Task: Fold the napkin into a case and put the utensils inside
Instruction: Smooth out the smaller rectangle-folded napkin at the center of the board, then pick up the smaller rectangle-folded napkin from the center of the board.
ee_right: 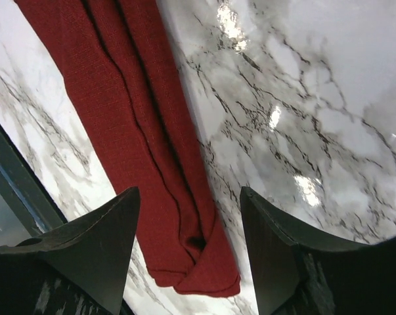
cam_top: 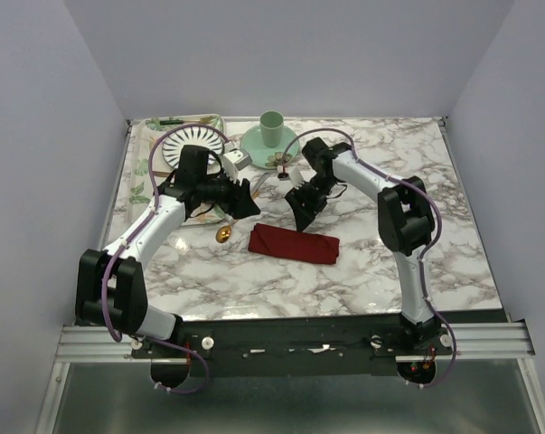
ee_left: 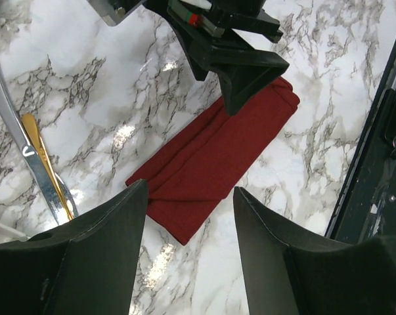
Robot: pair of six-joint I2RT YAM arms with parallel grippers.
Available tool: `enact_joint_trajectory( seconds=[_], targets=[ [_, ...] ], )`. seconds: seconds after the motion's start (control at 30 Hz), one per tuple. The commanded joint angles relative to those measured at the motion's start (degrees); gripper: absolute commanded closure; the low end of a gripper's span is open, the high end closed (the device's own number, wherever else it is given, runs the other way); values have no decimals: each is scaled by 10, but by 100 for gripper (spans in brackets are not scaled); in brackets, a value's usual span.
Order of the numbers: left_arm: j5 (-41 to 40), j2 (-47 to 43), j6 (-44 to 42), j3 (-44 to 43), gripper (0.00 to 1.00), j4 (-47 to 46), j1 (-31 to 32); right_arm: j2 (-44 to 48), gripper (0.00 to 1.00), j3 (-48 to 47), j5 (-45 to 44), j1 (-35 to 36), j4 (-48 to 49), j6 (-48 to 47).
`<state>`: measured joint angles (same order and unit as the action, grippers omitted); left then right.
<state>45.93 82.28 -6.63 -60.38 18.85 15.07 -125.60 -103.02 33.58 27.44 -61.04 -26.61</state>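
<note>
Currently the napkin lies folded into the case (cam_top: 293, 244), a narrow dark red strip in the lower middle of the top view, flat on the marble bench (cam_top: 389, 262). The left claw (cam_top: 248, 202) hangs above and to the left of it. The right claw (cam_top: 302, 213) hangs just above its middle. Both wrist views show the jaws spread wide with nothing between them, only cloth and marble below. The gold spoon (cam_top: 223, 233) rests just left of the strip's left end. In the left wrist view its handle runs beside the silver knife (ee_left: 43, 184), so close that they seem to touch or cross. The folding looks done, and loading the utensils appears to be the step ahead. The layers are only laid over each other, and at the near end in the right wrist view they curl loosely. A claw brushing that edge, or a utensil pushed in at an angle, could drag a layer back and undo the case. I cannot tell from these views which end or seam offers an opening, so a utensil may ride on top instead of going in. The knife and spoon are thin, shiny and flat on a slick surface. A pinch could slip, or lift one and skid the other away, perhaps toward the cloth.
</note>
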Motion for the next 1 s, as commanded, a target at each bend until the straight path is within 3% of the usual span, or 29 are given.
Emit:
enact_joint_trajectory(
  seconds=[0.0, 0.2, 0.63, 0.83, 0.93, 0.97],
  targets=[
    [-9, -19, -10, 9, 35, 7, -4, -30, 29, -11, -1, 13, -16, -26],
    [-6, -19, -8, 11, 35, 4, -7, -45, 31, 5, 11, 24, -25, -38],
    [-8, -12, -4, 13, 35, -6, -8, -40, 45, 42, 32, 34, -27, -56],
    [-14, -12, -2, 14, 36, -7, -9, -38, 67, 43, 16, 33, -15, -58],
    [-17, -13, 0, 14, 35, -8, -11, -29, 83, 40, 10, 33, -14, -58],
    [-18, -14, 2, 15, 36, -8, -10, -26, 94, 39, 9, 33, -15, -58]
  ],
)
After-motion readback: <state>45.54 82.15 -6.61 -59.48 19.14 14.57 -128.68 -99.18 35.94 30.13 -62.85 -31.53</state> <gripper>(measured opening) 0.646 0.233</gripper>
